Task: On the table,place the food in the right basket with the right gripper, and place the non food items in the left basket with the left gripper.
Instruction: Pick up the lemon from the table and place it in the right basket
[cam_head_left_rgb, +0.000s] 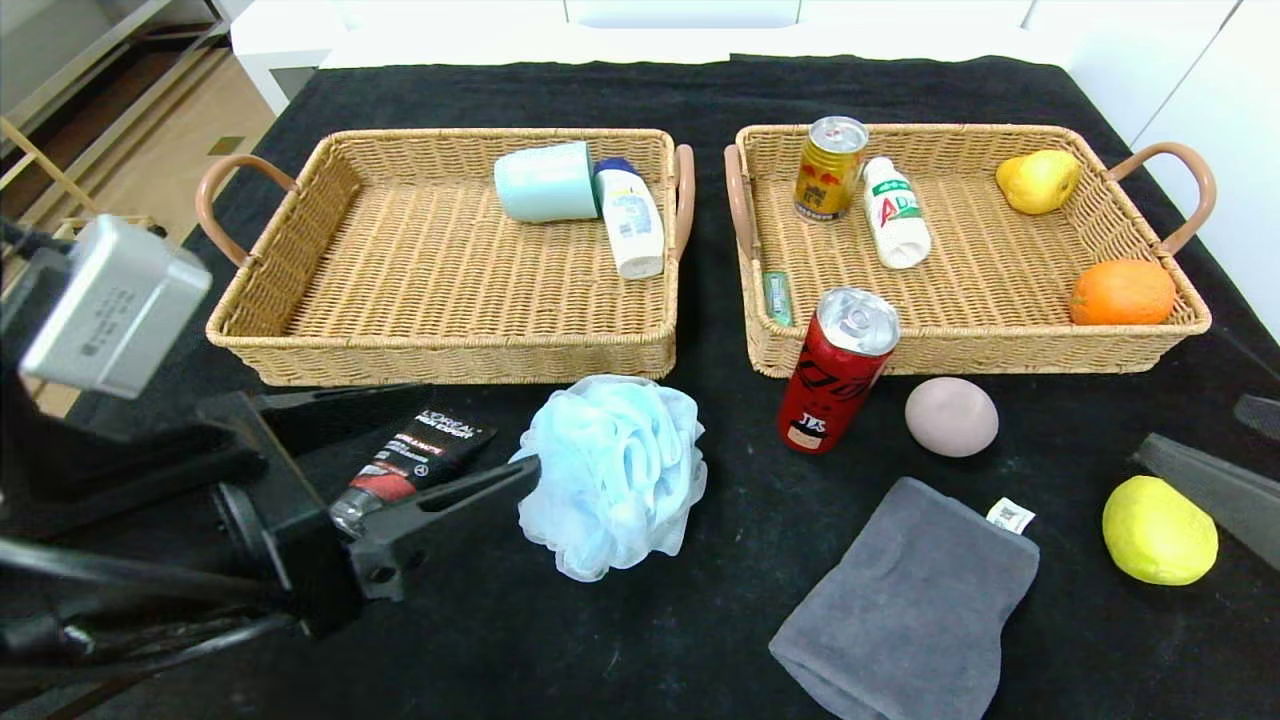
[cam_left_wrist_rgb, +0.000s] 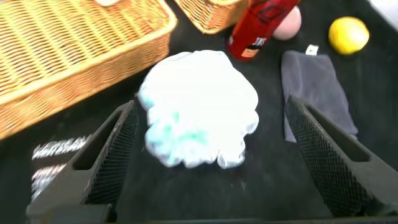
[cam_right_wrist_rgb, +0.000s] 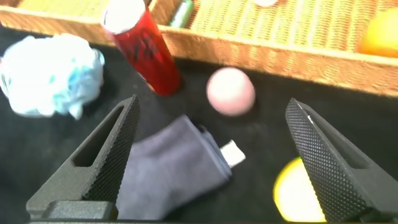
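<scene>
The left gripper (cam_left_wrist_rgb: 208, 158) stands with jaws fully apart and empty, aimed at the blue bath pouf (cam_left_wrist_rgb: 199, 109), which lies between the fingers' line of approach on the black table (cam_head_left_rgb: 700, 620) just in front of the left basket (cam_head_left_rgb: 300, 260). Beside it, under the left arm, lies a black cosmetic tube (cam_head_left_rgb: 410, 465). The right gripper (cam_right_wrist_rgb: 211, 165) is likewise spread wide and empty, hovering at the table's right side above the grey cloth (cam_right_wrist_rgb: 174, 168), with the pink ball-shaped item (cam_right_wrist_rgb: 231, 91) and the yellow lemon (cam_right_wrist_rgb: 298, 196) near it. Status of sorting: the left basket already holds a pale blue cup (cam_head_left_rgb: 546, 181) and a white bottle (cam_head_left_rgb: 630, 218); the right basket (cam_head_left_rgb: 1100, 340) holds a gold can (cam_head_left_rgb: 830, 168), a small drink bottle (cam_head_left_rgb: 896, 212), a pear (cam_head_left_rgb: 1040, 180), an orange (cam_head_left_rgb: 1122, 292) and a small green pack (cam_head_left_rgb: 777, 297). Remaining on the table: pouf, tube, cloth, red can (cam_head_left_rgb: 835, 370), pink item, lemon. Judged roughly half complete; the pouf appears to be the next pick.
</scene>
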